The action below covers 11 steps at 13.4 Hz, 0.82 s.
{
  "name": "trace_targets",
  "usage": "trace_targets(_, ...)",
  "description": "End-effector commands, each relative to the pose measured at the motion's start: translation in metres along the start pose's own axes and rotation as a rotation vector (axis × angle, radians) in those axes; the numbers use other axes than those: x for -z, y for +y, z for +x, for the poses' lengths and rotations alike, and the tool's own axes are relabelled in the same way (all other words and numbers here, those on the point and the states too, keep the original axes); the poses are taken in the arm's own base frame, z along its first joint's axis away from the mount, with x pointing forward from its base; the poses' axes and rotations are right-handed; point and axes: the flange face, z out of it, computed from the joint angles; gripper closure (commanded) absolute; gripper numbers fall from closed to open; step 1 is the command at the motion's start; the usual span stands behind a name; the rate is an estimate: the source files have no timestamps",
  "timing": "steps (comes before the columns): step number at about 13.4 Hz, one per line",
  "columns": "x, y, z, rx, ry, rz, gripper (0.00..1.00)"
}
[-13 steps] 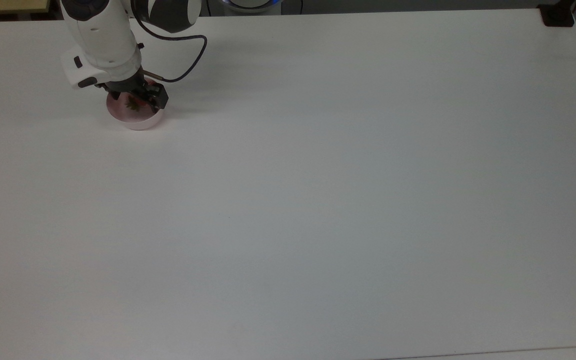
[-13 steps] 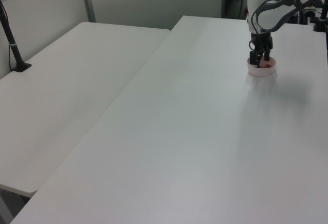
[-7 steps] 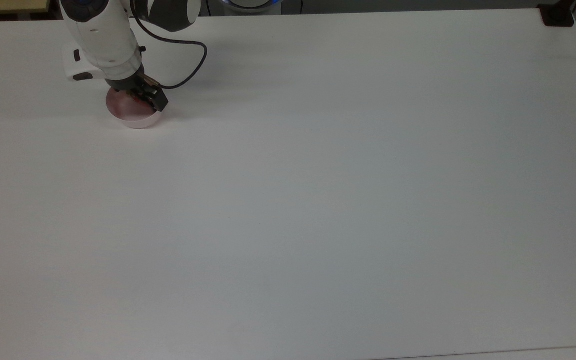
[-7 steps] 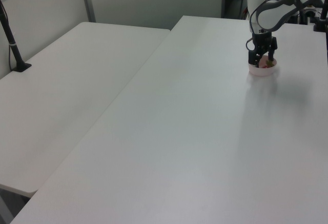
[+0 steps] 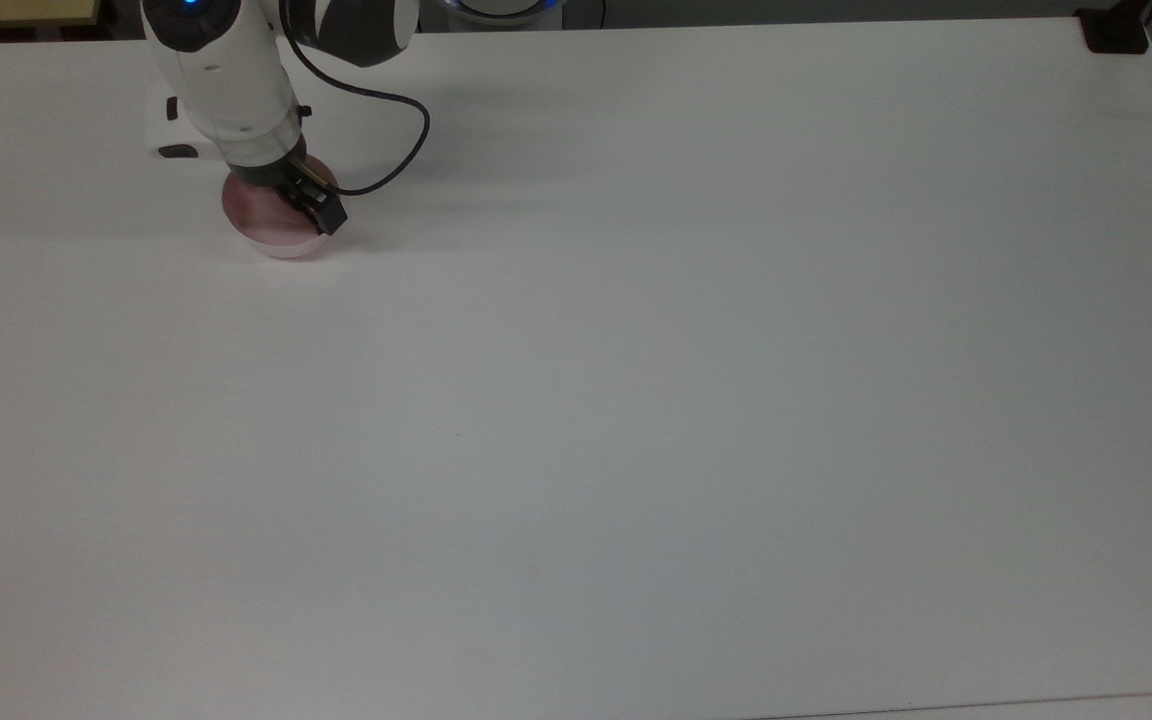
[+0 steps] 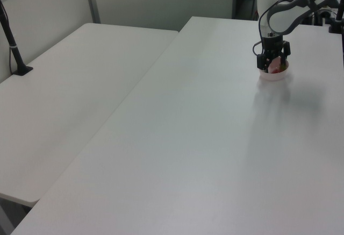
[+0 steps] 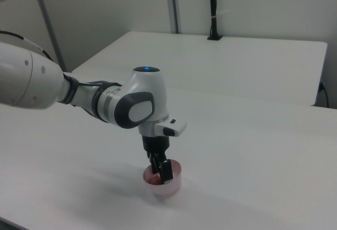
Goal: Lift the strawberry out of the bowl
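My black two-finger gripper (image 6: pixel 272 64) is reaching down into the small round pale pink plastic bowl (image 5: pixel 271 238)

Bowl is sitting on the white table (image 5: pixel 636 400), near the top view's upper left corner. In the left view I'm seeing a bit of red w/ green, the small glossy strawberry (image 6: pixel 277 68), sitting inside the bowl betw my fingers (image 6: pixel 263 63), which are standing apart w/ the berry in the gap; can't tell if they're touching it. In the right view my gripper (image 7: pixel 162 172) is dipping below the bowl (image 7: pixel 164 187) rim, arm bending over it
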Motion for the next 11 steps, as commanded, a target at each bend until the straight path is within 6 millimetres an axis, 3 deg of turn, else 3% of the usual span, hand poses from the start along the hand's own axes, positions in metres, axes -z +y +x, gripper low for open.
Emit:
trace_targets(1, 0.001, -0.003, -0.007, -0.002, -0.002, -0.01, 0.39)
trace_targets(4, 0.0, 0.001, -0.005, 0.035, -0.001, -0.008, 0.54)
trace_targets(7, 0.005, 0.003, -0.004, 0.11, 0.005, -0.001, 0.56)
trace_targets(8, 0.006, 0.004, -0.005, 0.205, -0.001, -0.002, 0.55)
trace_targets(9, 0.006, 0.005, -0.005, 0.313, -0.006, -0.002, 0.5)
trace_targets(10, 0.012, 0.016, 0.001, 0.438, 0.002, -0.001, 0.32)
trace_targets(11, 0.018, 0.023, 0.007, 0.498, 0.013, 0.001, 0.23)
